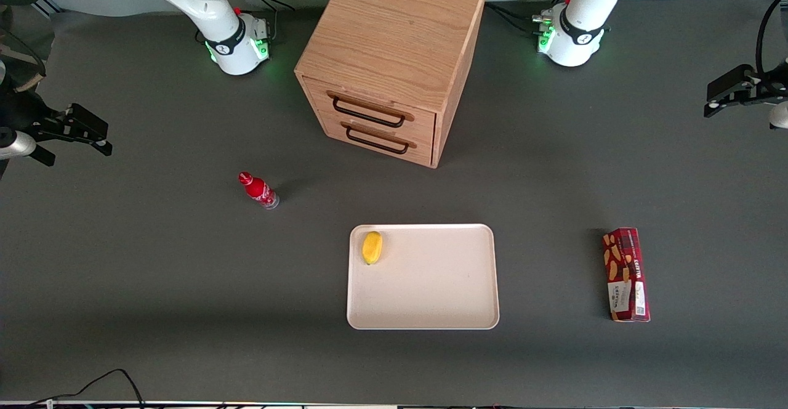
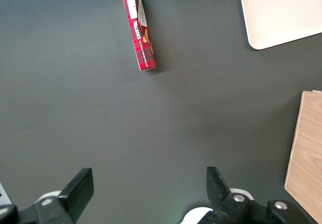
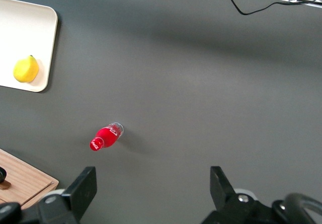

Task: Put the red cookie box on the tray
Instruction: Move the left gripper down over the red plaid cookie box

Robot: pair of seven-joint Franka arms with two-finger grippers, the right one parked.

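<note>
The red cookie box (image 1: 626, 273) lies flat on the dark table toward the working arm's end, well apart from the tray (image 1: 431, 292). In the left wrist view the red cookie box (image 2: 138, 27) shows its tartan side and white label, with a corner of the tray (image 2: 282, 12) beside it. My gripper (image 1: 714, 104) hangs above the table's working-arm end, farther from the front camera than the box. That gripper (image 2: 149, 181) is open, with only bare table between its fingers.
A yellow lemon (image 1: 372, 247) sits in a corner of the tray. A small red bottle (image 1: 258, 190) lies toward the parked arm's end. A wooden two-drawer cabinet (image 1: 394, 58) stands farther from the front camera than the tray.
</note>
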